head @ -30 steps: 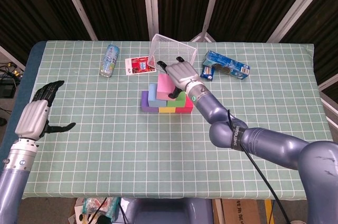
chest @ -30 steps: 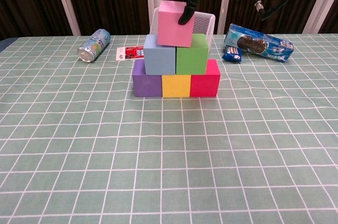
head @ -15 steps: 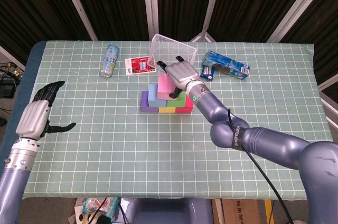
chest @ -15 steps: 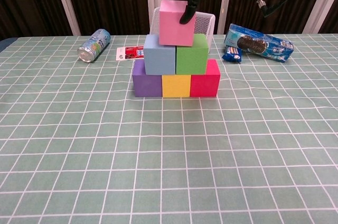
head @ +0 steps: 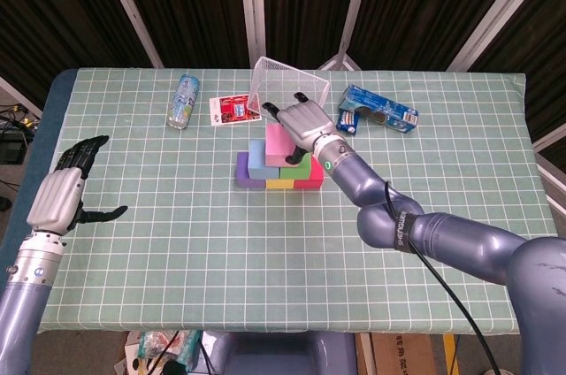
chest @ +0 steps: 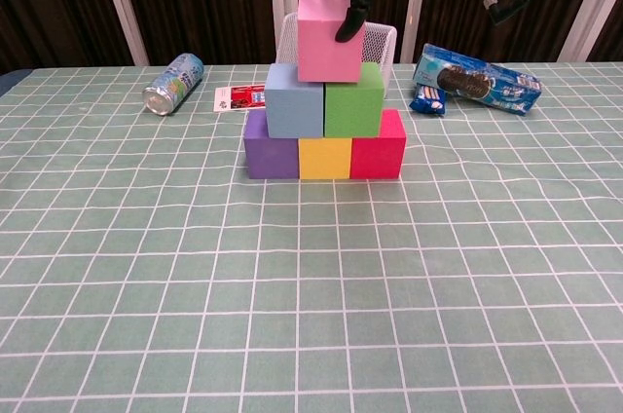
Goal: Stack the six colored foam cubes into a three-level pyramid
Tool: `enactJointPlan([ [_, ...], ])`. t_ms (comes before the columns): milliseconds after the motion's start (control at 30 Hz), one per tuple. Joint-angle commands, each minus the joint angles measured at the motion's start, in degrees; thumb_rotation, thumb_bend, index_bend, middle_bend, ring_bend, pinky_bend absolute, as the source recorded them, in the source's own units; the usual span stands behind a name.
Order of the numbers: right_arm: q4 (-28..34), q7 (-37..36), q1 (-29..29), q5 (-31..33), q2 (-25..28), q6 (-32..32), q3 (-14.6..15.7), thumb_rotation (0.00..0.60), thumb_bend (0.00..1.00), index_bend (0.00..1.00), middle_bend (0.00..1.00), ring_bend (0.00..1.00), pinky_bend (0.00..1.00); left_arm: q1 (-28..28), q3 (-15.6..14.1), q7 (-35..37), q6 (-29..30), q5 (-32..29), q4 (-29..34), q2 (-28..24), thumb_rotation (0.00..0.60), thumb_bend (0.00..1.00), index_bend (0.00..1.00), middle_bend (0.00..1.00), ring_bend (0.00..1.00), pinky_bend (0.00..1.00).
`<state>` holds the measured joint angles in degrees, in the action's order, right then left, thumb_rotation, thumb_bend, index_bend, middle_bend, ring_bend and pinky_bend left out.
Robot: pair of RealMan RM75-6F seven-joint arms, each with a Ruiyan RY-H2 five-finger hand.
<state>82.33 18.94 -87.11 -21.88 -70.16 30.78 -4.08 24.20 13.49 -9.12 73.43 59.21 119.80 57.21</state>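
the pink cube (chest: 330, 39) is sat on top of the blue cube (chest: 294, 112) and green cube (chest: 352, 111), pinched at its 12 o'clock side by the right hand (head: 302, 121). the left hand (head: 66, 191) is parked off at 9 o'clock, fingers apart, nothing held. ideally the cube gets centred over the seam first, then the fingers are eased straight off so nothing's dragged.

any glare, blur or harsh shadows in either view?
Head view: even light, sharp, no glare; soft shadow under the right robot hand. Chest view: crisp cubes, pink cube evenly lit; the robot hand is dark against the black backdrop and cropped at the top edge.
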Motion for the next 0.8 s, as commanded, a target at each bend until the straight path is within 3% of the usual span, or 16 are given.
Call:
enactJointPlan([
  [33, 0.0, -0.2, 0.0, 0.0, 0.0, 0.0, 0.1, 0.600, 0.25, 0.00, 0.44, 0.32, 0.00, 0.0, 0.0, 0.0, 0.1, 0.1, 0.1, 0.0, 0.600, 0.11, 0.00, 0.04, 0.02, 0.05],
  [800, -0.3, -0.8, -0.5, 0.3, -0.5, 0.0, 1.3, 0.600, 0.25, 0.00, 0.44, 0.32, 0.00, -0.1, 0.0, 0.1, 0.1, -0.2, -0.1, 0.0, 0.600, 0.11, 0.00, 0.04, 0.02, 0.05],
])
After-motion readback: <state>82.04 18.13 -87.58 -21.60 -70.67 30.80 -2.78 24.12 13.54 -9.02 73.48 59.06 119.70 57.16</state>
